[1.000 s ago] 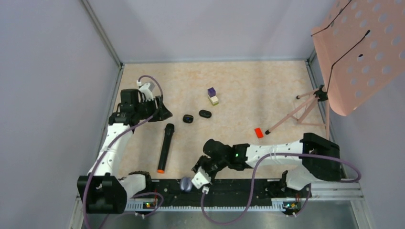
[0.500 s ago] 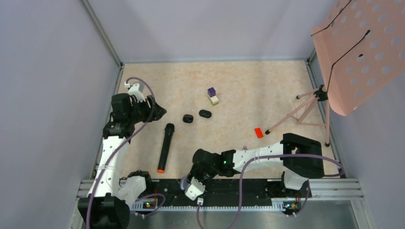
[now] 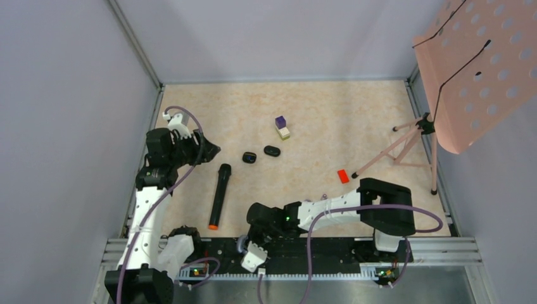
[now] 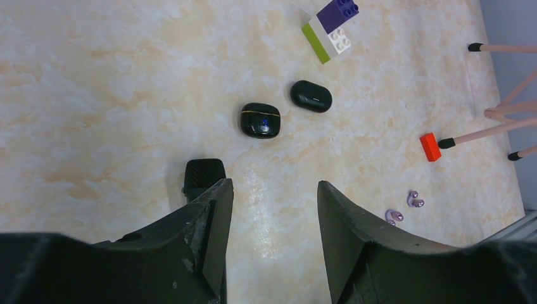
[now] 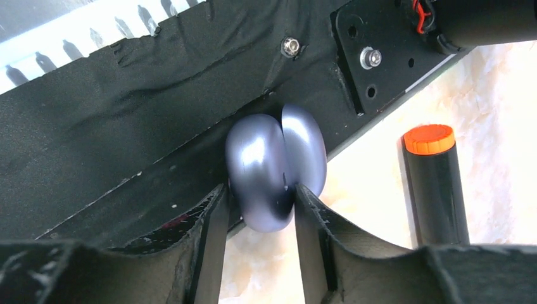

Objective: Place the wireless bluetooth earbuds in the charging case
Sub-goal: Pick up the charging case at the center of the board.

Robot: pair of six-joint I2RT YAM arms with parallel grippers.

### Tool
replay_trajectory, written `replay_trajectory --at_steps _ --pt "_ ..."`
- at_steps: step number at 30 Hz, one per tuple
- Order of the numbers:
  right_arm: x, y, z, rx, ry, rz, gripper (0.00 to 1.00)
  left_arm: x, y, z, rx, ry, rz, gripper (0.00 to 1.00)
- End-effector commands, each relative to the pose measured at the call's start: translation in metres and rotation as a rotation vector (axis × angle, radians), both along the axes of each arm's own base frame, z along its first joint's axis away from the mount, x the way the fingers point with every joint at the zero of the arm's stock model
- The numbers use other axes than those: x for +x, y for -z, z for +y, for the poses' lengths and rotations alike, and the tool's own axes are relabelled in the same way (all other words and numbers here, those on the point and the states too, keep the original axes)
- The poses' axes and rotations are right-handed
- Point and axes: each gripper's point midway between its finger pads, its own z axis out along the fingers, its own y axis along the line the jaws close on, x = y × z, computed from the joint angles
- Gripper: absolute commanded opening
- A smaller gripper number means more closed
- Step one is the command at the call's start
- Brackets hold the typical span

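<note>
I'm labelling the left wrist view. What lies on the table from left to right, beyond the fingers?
Microphone head → glossy black pod with a blue light → matte black oval pod → red block.

The beige marbled table [image 3: 354,120] is carrying a black microphone [image 3: 218,195] near left, two black oval pods [image 3: 249,157] centrally, stacked blocks [image 3: 282,127] farther, and a red block [image 3: 342,176] right.

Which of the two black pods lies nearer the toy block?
The plain pod; the gold-lined pod lies farther from it, nearer the microphone.
</note>
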Motion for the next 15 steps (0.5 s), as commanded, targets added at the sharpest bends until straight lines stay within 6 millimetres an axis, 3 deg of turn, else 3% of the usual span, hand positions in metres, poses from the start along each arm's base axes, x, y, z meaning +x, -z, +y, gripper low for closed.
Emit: replay_trajectory --at_steps 1,4,7,11,15 --pt "-0.011 0.002 0.008 0.007 -0.046 0.009 0.37 0.003 -0.011 -0.001 -0.024 -0.001 -0.057 0.57" --pt "-0.004 0.002 0.011 0.055 -0.008 -0.02 0.18 0.002 -0.007 -0.001 -0.028 -0.004 -0.063 0.57" --pt "0.014 -0.03 0.02 0.177 0.088 -0.056 0.06 0.003 -0.007 -0.003 -0.034 0.007 -0.087 0.57" --pt "0.043 -0.106 0.011 0.312 0.24 0.159 0.01 0.007 -0.026 -0.018 -0.022 0.149 -0.22 0.57" --pt "0.083 -0.189 -0.014 0.452 0.431 0.476 0.0 -0.012 -0.068 -0.042 0.052 0.423 -0.447 0.58"
